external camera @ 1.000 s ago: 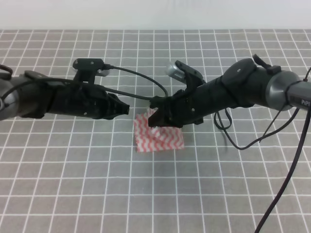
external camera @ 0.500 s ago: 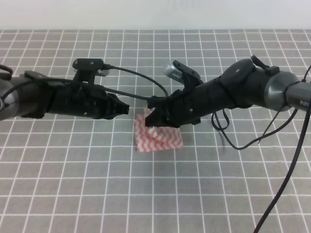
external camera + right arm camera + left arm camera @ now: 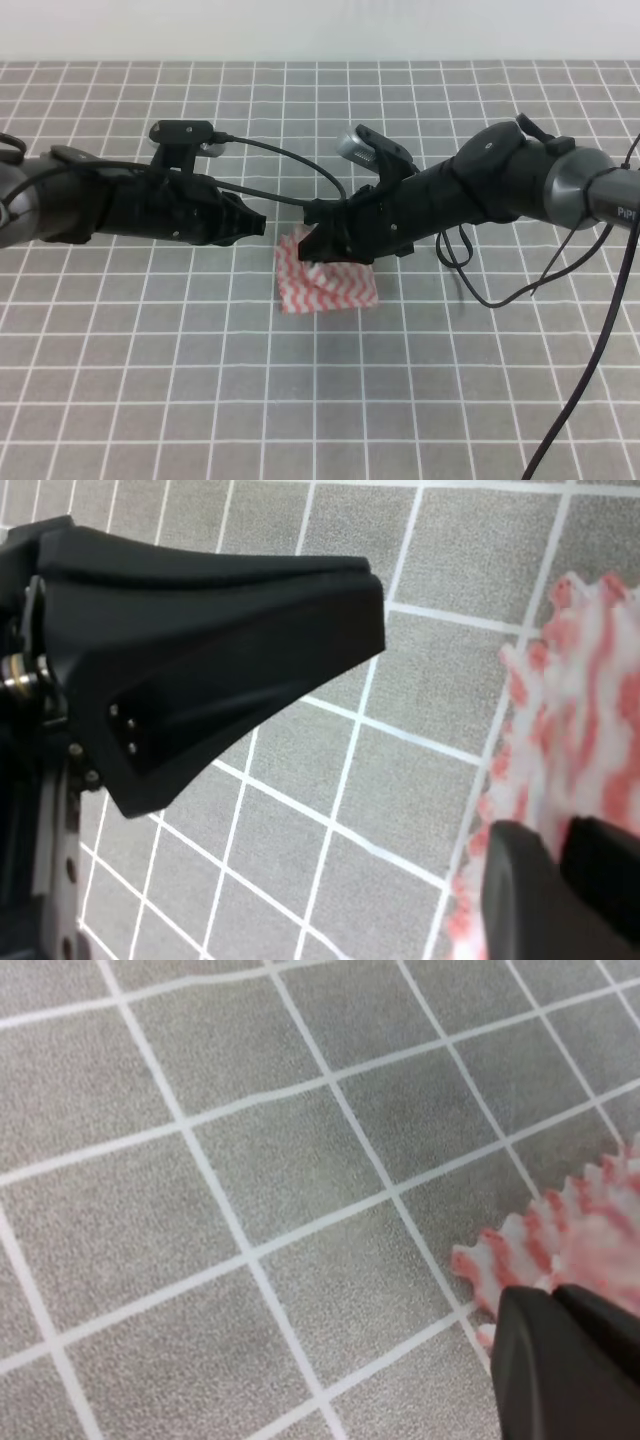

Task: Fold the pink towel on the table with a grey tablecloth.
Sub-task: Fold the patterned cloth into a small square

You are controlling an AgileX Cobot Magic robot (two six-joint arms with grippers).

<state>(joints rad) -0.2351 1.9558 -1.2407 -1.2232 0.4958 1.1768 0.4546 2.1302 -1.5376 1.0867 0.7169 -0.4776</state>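
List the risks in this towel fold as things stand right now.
1. The right gripper sits over the pink towel's upper left part; if its hold is shallow, the thin edge may slip free and the fold spring open.
2. The left gripper points at that same corner, close to the right gripper, so the two may collide.
3. The towel already lies bunched on the grey tablecloth; dragging may skew it.

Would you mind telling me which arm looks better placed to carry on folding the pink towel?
Probably the right. Its tool sits over the pink towel at the top edge, apparently pinching it, while the left tool hangs beside it, over bare tablecloth.
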